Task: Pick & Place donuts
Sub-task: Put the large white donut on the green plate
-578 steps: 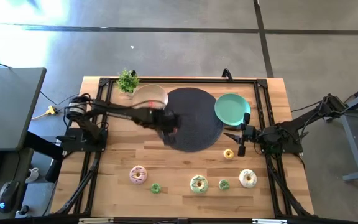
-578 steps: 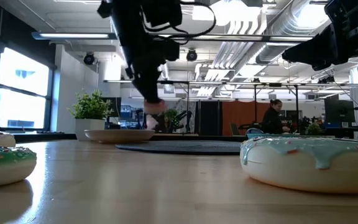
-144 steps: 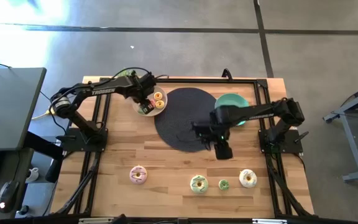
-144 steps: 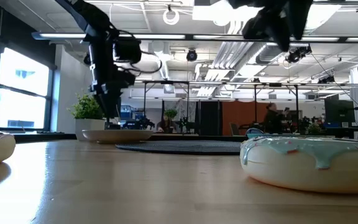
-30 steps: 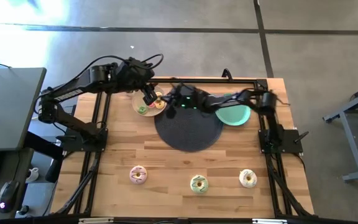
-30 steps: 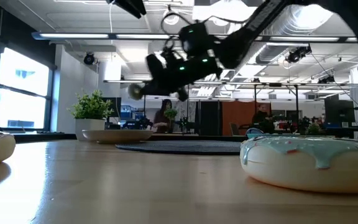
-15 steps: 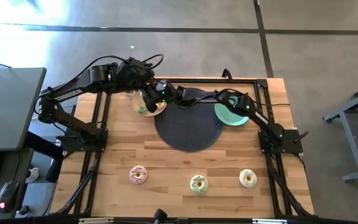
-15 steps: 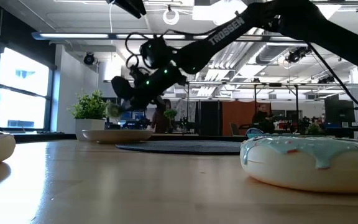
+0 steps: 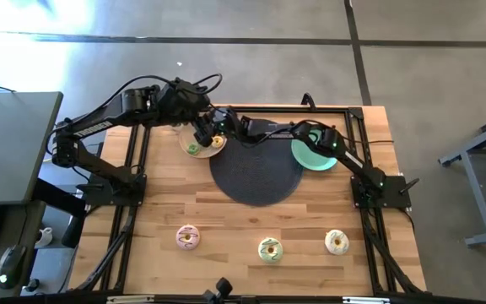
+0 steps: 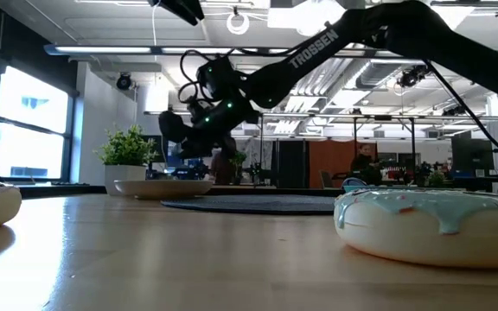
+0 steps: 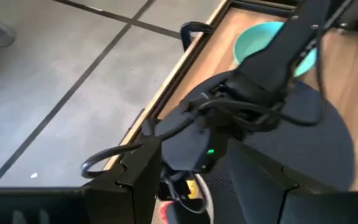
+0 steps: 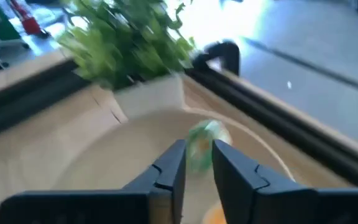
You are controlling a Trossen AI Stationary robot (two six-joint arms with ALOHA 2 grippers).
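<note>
A beige plate (image 9: 184,140) at the far left carries a green donut (image 9: 194,149) and a yellow donut (image 9: 218,142). My right gripper (image 12: 197,163) reaches across the black mat (image 9: 256,173) and hovers over this plate, fingers slightly apart. A small, blurred green donut (image 12: 202,144) sits right at its fingertips. My left gripper (image 11: 197,186) stands open above the same plate, its fingers well above the right gripper without touching it. A pink donut (image 9: 187,237), a green one (image 9: 269,249) and a white one (image 9: 337,242) lie near the front edge. My right gripper points slanting down toward the beige plate (image 12: 104,180) from the table's right. The small green donut shows just past its fingertips (image 12: 178,152), on the plate. I cannot tell whether the fingers touch it.
A teal plate (image 9: 315,154) lies at the far right beside the mat. A potted plant (image 10: 128,149) stands behind the beige plate. A black frame rail (image 9: 251,108) runs along the far edge. Both arms crowd the space over the beige plate.
My right gripper has swept from above the mat toward the table's left and come over the beige plate, carrying the small green donut along. My left gripper has risen from low over the mat to high above the plate.
</note>
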